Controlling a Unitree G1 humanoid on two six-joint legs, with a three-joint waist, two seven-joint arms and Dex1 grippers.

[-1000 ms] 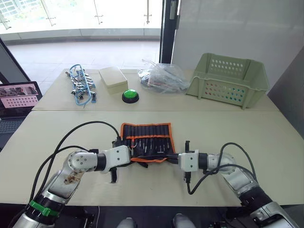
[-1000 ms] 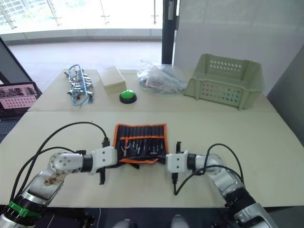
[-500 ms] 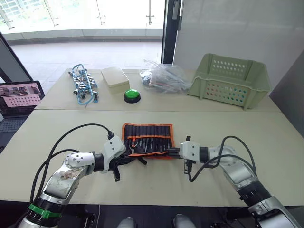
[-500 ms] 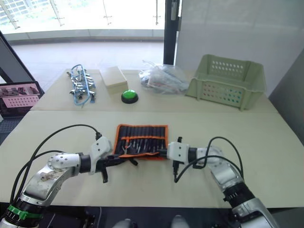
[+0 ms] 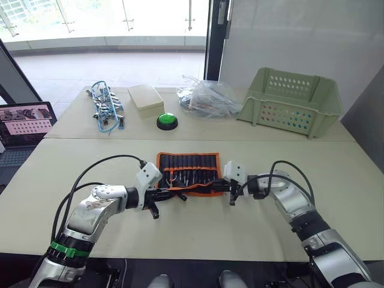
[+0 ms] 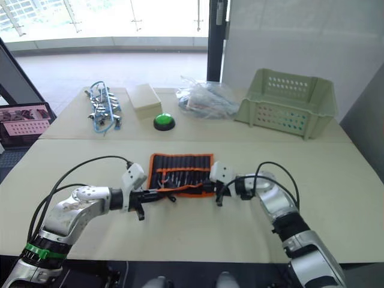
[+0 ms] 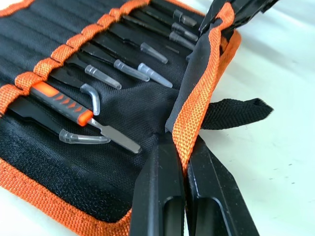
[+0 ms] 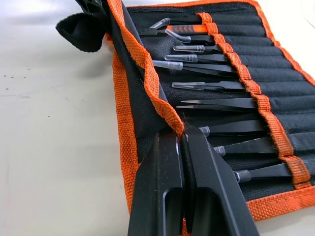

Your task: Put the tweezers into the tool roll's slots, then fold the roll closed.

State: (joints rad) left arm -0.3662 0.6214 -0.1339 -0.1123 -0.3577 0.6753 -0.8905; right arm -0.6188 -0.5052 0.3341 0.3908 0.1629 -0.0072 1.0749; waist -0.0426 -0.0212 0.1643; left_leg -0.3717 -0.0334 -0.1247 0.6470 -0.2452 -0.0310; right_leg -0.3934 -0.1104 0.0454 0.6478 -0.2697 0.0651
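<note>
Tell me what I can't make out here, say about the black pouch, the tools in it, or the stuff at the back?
- tool roll: its near edge is pinched up by the left hand and right hand, covering some tweezers' tips.
- Tweezer handles: inside the slots.
- Clear bag: its contents are too small to name.
- Laptop: cut off by the left eye view's edge.

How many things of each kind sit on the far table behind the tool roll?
Pale green basket: 1
Clear plastic bag: 1
Green button: 1
Cream box: 1
Blue-and-silver tangle of clips and cables: 1
Total: 5
</note>
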